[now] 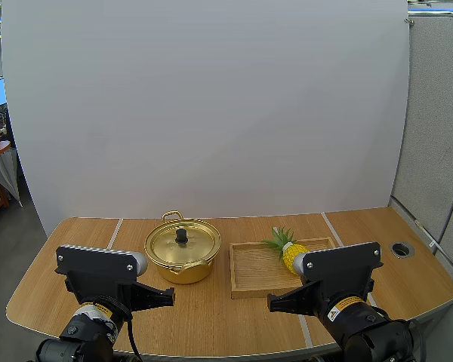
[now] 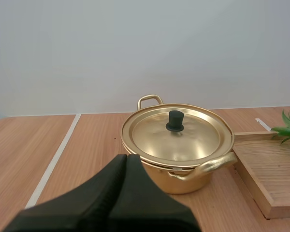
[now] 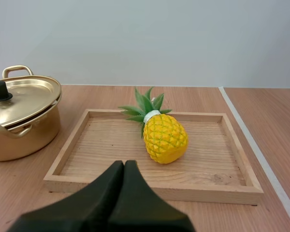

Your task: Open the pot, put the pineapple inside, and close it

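Observation:
A gold pot [image 1: 183,250] [image 2: 179,145] [image 3: 20,118] stands on the table with its lid on, a black knob [image 2: 174,121] at the lid's centre. To its right a yellow pineapple [image 1: 292,255] [image 3: 163,135] with green leaves lies in a wooden tray [image 1: 251,279] [image 3: 217,166]. My left gripper [image 1: 168,297] [image 2: 125,162] is shut on nothing, hanging low in front of the pot. My right gripper [image 1: 272,303] [image 3: 124,166] is shut too, in front of the tray's near edge.
The wooden table [image 1: 211,317] has pale seams running front to back. A round cable hole [image 1: 401,249] sits at the far right. Bare tabletop lies left of the pot and in front of both objects.

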